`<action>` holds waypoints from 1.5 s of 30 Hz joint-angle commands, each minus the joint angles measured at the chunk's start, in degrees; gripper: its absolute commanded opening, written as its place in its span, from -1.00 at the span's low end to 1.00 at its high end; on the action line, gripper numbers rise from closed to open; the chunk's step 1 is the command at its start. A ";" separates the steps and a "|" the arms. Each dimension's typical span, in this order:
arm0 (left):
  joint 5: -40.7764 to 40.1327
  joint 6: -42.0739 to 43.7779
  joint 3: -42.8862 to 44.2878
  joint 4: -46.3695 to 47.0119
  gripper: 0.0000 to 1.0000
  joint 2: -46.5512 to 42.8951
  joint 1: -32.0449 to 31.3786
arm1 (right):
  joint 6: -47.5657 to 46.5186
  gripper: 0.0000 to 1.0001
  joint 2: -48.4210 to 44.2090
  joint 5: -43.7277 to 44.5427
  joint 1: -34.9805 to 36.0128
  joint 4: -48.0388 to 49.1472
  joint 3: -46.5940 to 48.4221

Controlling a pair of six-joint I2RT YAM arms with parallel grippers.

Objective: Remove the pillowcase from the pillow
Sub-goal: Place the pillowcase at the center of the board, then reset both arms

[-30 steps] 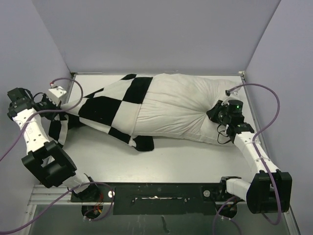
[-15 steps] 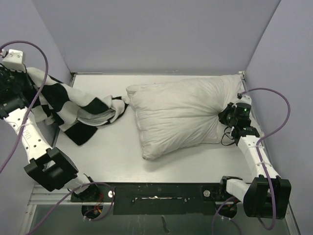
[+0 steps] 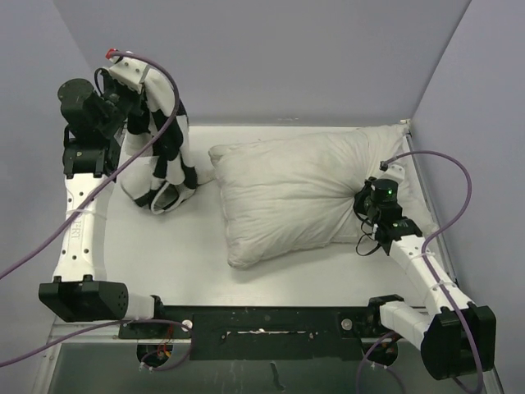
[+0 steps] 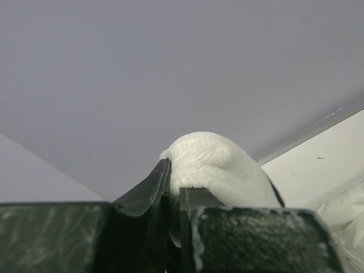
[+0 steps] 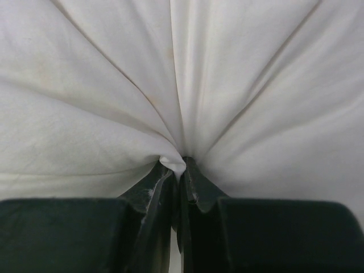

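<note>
The left claw (image 4: 170, 170) has its jaws clamped on a fold of the pillowcase (image 3: 162, 160), which hangs just beside the left end of the pillow (image 3: 287, 193), fully off it, its lower end reaching the table (image 3: 279, 283). The right claw (image 5: 181, 166) has its jaws pinched on the pillow's right end.

Hazard: a release from this height could drape the pillowcase over the pillow. A weak pinch could let the pillow drag.

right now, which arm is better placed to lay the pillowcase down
Left: the left gripper is shut on the pillowcase, which hangs from it beside the pillow. The right gripper is busy pinching the pillow.
</note>
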 commanded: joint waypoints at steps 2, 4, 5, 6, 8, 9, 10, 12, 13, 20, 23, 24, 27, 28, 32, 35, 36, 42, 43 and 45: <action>-7.33 5.65 -11.16 6.69 -1.00 -5.62 -0.64 | 2.08 -1.00 -1.65 -0.54 1.91 -11.72 -1.56; -9.57 9.48 -18.95 9.61 -1.00 -7.44 -0.28 | 1.28 -1.00 -2.20 -0.67 1.94 -12.56 -0.53; -10.49 11.55 -22.27 10.38 -1.00 -8.10 0.03 | 0.92 -1.00 -2.36 -0.73 1.95 -12.91 0.11; -10.90 12.35 -25.16 10.85 -1.00 -8.57 0.56 | 0.65 -1.00 -2.51 -0.79 1.91 -13.28 0.53; -10.73 12.20 -29.11 10.20 -1.00 -9.10 1.69 | 0.19 -0.99 -2.71 -1.23 1.92 -13.62 1.30; -10.25 11.68 -29.86 8.60 -0.94 -9.02 2.11 | 0.02 -0.97 -2.73 -1.78 1.90 -13.64 1.72; -9.41 11.25 -29.97 6.04 -0.62 -8.81 2.43 | 0.00 -0.95 -2.62 -2.44 1.97 -13.64 2.16; -7.37 10.74 -29.49 0.97 0.18 -8.07 2.85 | 0.43 -0.92 -2.19 -3.88 2.15 -13.67 3.03; -6.54 10.45 -29.34 -0.73 0.65 -7.78 3.04 | 0.75 -0.91 -1.74 -4.32 2.58 -13.53 3.44; -0.21 4.56 -27.76 -6.65 0.96 -8.28 6.72 | 1.67 -0.84 3.83 -6.51 8.69 -10.65 6.27; 4.02 0.36 -25.27 -10.99 0.96 -8.15 7.94 | 1.35 -0.68 8.33 -11.52 9.75 -7.25 8.73; 4.68 -1.15 -24.79 -11.76 0.96 -8.09 7.97 | 0.98 -0.59 10.15 -12.38 9.93 -7.28 10.45; 6.54 -4.59 -25.04 -11.76 0.96 -9.17 7.93 | -1.64 -0.10 12.23 -11.62 10.01 -7.99 14.61; 6.99 -5.61 -25.70 -11.20 0.96 -9.76 7.97 | -2.72 0.13 11.09 -10.56 9.97 -7.83 15.12; 7.97 -10.24 -30.49 -7.00 0.96 -12.23 7.98 | -9.15 0.98 1.10 -3.21 9.97 -3.36 12.11; 8.86 -14.17 -36.75 -1.53 0.96 -13.72 7.97 | -15.74 0.96 -6.06 3.57 9.73 2.55 7.25; 9.27 -15.19 -39.51 1.17 0.96 -14.07 7.98 | -18.04 0.95 -7.79 5.79 9.67 4.16 5.59; 9.75 -19.69 -59.03 21.91 0.96 -13.88 7.98 | -20.49 0.96 -9.00 23.37 8.38 9.51 -2.91; 9.82 -19.97 -62.11 25.89 0.96 -13.39 7.98 | -19.40 0.96 -8.39 23.73 7.48 9.48 -3.74; 10.58 -20.62 -69.12 34.76 0.96 -12.07 7.97 | -17.71 0.96 -7.27 22.94 4.95 10.96 -6.00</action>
